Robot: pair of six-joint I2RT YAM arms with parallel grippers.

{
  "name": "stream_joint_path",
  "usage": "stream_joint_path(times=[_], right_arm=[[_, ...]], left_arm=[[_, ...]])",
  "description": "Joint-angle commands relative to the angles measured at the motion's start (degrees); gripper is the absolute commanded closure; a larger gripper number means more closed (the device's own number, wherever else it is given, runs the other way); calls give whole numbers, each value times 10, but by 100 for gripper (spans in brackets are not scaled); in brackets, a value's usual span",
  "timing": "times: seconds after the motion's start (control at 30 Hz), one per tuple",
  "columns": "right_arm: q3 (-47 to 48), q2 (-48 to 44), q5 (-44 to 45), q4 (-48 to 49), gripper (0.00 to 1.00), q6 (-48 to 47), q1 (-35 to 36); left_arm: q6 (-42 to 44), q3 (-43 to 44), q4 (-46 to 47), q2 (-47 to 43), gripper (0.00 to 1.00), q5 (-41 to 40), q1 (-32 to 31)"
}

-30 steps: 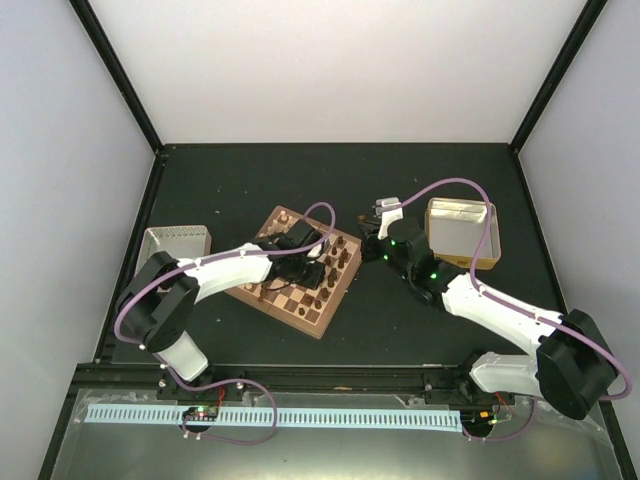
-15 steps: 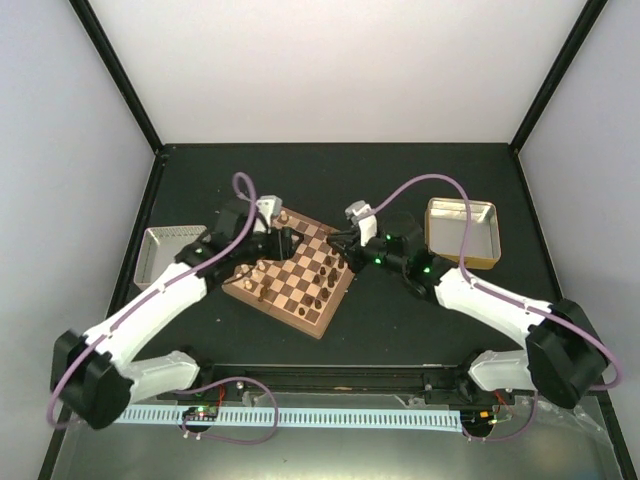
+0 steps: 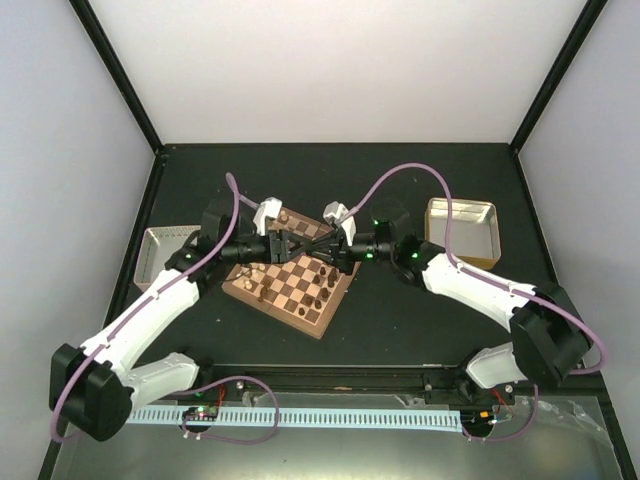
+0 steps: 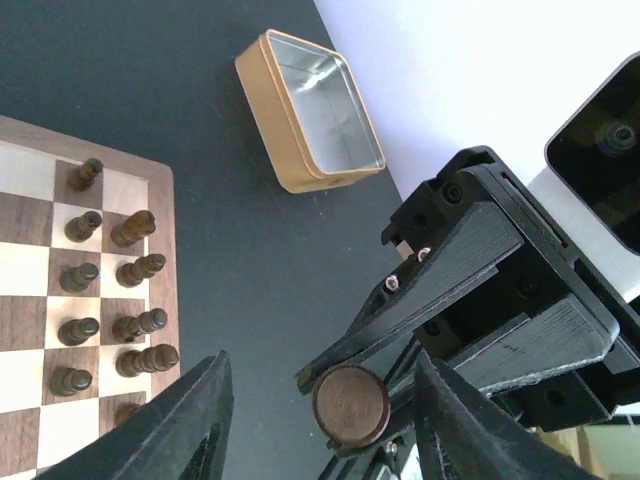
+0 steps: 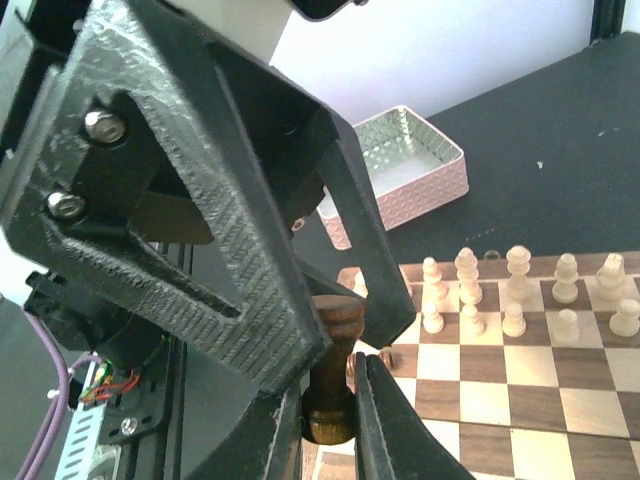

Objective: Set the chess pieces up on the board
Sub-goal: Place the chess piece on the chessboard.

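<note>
Left wrist: right jaws clamp dark piece [image 4: 350,405]; gold tray [image 4: 258,120] near board [image 4: 20,270].

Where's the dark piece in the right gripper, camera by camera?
Right wrist: dark piece bottom centre, upright in the right gripper.
Left wrist: bottom centre, round base towards the camera.
Top external: too small to tell; it would be where the left gripper and right gripper meet above the board.
Shared landmark: the board, in all three views.
</note>
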Motion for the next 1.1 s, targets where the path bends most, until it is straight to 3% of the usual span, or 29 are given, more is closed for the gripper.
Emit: stream_joint_path(times=[0.0,0.23,0.3,0.4,0.53,0.7,0.93,1.07], right_arm=[[16,6,-37,-9,97,-22,3],[16,5,-31,-15,96,-24,4],[16,5,-25,-12,94,-18,4],[19,4,-1,-7,88,18,4],[-1,-6,8,55,71,134,3],[-79,-33,16,265,48,356,2],[-117,-23,67,463,39,622,4],[-113,-12,81,486,39,686,3]], left_arm=[[-20,12,17,24,56,66,12],[-44,-5,46,21,76,75,26],[-52,-7,54,22,84,85,26],[-65,-9,59,17,88,93,27],[-119,-11,86,1,88,96,32],[-240,-26,226,-12,89,103,39],[-316,-27,316,-18,89,76,40],[-348,-37,356,-19,89,80,40]])
